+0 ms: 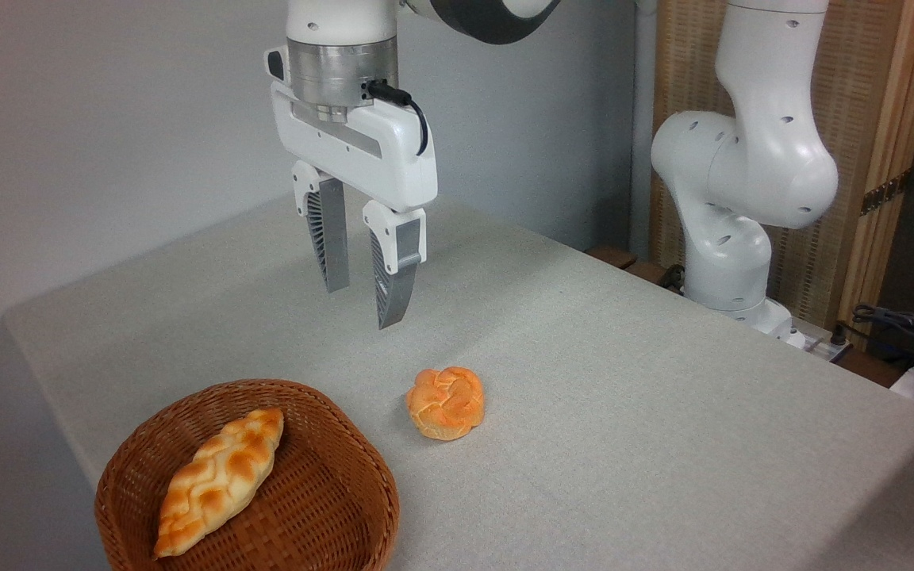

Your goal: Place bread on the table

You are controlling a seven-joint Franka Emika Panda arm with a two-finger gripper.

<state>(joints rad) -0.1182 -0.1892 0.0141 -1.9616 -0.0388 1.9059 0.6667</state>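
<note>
The gripper [366, 305] is hanging above the table [624, 396] with its fingers parted wide and holding nothing. The bread [219, 478] is lying in the basket [362, 484], down and to the left of the gripper, nearer the camera, its long axis running from near-left to far-right. A roll [446, 401] is sitting on the grey cloth beside the basket. Plain wall behind.
</note>
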